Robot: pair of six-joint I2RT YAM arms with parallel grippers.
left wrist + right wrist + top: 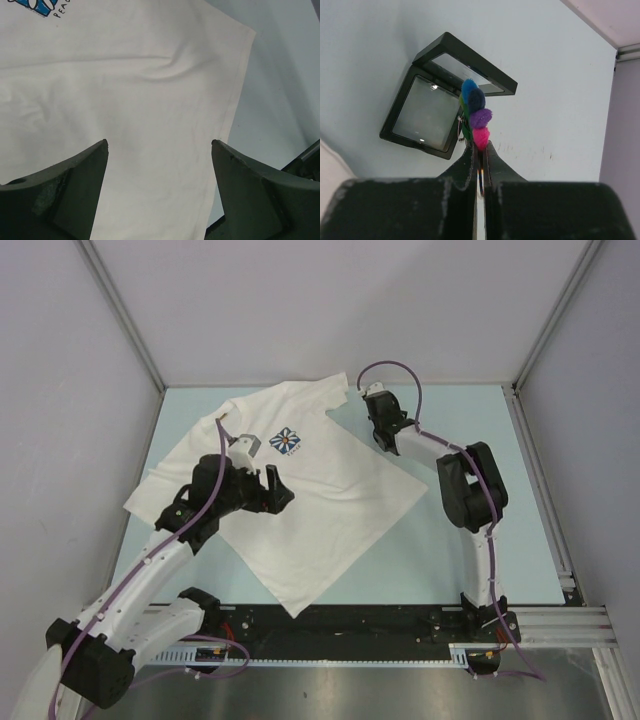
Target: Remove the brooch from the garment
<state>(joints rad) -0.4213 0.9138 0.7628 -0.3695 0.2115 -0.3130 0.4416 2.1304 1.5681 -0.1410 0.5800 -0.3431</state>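
The white T-shirt (330, 490) lies spread flat on the pale blue table, its blue-and-white flower emblem (288, 441) on the chest. My right gripper (479, 147) is shut on the brooch (477, 112), a row of blue, purple and pink fuzzy balls with green behind. It holds the brooch off the shirt, just above an open black display box (427, 112). In the top view the right gripper (392, 445) is by the shirt's far right edge. My left gripper (277, 490) is open and empty over the shirt's middle (140, 100), with the emblem's corner (35, 6) at top left.
The black box has a clear window and a hinged lid standing open; the right arm hides it in the top view. Grey walls close the table on three sides. A metal rail (545, 490) runs along the right edge, and the arm bases stand at the near edge.
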